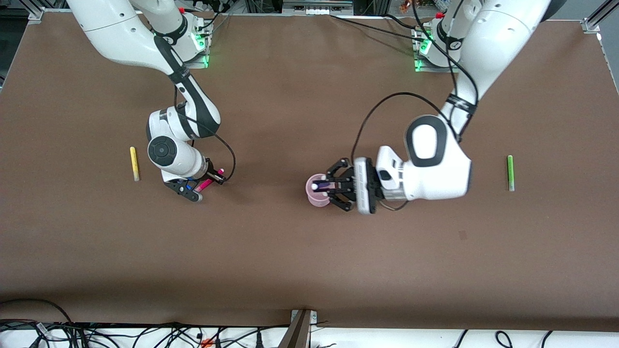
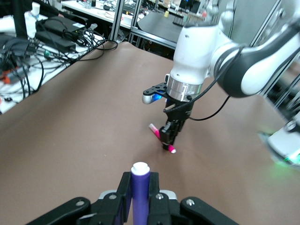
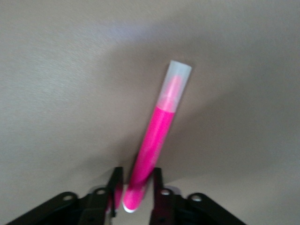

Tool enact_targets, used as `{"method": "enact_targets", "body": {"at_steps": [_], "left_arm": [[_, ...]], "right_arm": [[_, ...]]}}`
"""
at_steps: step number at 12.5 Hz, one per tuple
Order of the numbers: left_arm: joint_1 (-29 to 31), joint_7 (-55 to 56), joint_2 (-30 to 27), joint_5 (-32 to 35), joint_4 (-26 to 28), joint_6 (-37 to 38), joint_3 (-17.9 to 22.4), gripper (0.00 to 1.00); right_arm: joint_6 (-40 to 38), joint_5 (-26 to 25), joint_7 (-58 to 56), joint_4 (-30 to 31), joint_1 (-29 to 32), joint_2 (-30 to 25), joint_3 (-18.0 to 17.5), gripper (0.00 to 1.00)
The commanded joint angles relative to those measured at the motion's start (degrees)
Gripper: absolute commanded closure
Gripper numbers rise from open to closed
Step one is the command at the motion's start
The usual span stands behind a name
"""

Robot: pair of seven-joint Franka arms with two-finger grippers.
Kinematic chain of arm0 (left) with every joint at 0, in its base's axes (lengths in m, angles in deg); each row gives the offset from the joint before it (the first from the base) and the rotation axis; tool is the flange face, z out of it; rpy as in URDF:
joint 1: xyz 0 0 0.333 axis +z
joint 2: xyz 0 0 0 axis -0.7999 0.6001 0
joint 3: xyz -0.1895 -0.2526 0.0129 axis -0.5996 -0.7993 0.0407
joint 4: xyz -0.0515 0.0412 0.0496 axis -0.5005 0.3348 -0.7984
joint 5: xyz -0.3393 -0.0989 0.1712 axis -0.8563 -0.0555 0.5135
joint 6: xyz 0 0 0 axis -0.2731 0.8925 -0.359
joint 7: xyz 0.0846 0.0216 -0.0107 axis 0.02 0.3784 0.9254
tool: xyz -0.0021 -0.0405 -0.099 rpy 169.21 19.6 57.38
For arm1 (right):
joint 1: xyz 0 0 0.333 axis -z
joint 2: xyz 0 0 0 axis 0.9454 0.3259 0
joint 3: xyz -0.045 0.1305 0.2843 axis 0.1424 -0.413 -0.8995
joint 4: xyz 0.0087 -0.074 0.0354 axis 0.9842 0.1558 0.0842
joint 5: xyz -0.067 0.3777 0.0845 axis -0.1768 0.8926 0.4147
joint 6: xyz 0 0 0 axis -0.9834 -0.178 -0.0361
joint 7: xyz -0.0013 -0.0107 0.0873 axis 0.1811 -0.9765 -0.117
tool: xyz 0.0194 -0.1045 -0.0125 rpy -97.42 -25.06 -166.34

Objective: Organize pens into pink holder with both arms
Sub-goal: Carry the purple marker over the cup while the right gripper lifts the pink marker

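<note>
My left gripper (image 1: 331,187) is shut on the dark purple-blue pen (image 1: 322,184) and holds it over the pink holder (image 1: 314,198), pale tip over the cup's mouth. In the left wrist view the pen (image 2: 139,187) stands between the fingers (image 2: 124,194). My right gripper (image 1: 211,179) is low over the table toward the right arm's end, closing on the magenta pen (image 1: 207,182), which lies on the table. The right wrist view shows the magenta pen (image 3: 157,140) between the fingers (image 3: 115,180). It also shows in the left wrist view (image 2: 161,138).
The yellow pen (image 1: 134,163) lies on the brown table beside my right gripper, toward the right arm's end. The green pen (image 1: 510,172) lies alone toward the left arm's end. Cables hang along the table's edge nearest the front camera (image 1: 309,325).
</note>
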Motion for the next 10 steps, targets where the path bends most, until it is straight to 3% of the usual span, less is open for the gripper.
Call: {"method": "enact_targets", "body": {"at_steps": [1, 3, 6, 8, 9, 10], "left_arm": [[-1.2, -9.1, 1.3, -0.8, 0.9, -2.3, 0.5, 1.0], [-2.1, -9.8, 0.9, 4.5, 3.1, -5.5, 0.5, 1.0], [-3.7, -9.4, 0.9, 7.9, 5.2, -10.1, 0.6, 1.0], [-4.6, -8.1, 0.9, 7.8, 6.0, -10.2, 0.5, 1.0], [-4.5, -7.4, 0.8, 7.9, 6.0, -10.1, 0.3, 0.91], [-4.5, -8.0, 0.6, 7.9, 6.4, -9.9, 0.3, 0.01]], "right_arm": [[-0.2, 1.6, -1.3, 2.4, 0.4, -2.1, -0.2, 0.89], [-2.3, 1.9, -2.4, 1.4, 0.7, -2.3, -0.1, 0.93], [-21.0, 12.9, -8.6, -9.5, 3.0, -2.6, 0.1, 0.93], [-31.5, 17.5, -9.7, -15.3, 6.3, -2.0, 0.1, 0.93], [-34.9, 20.9, -9.8, -17.0, 6.6, -2.0, 0.1, 0.93], [-38.0, 24.5, -9.7, -18.8, 7.4, -1.9, 0.1, 0.93]]}}
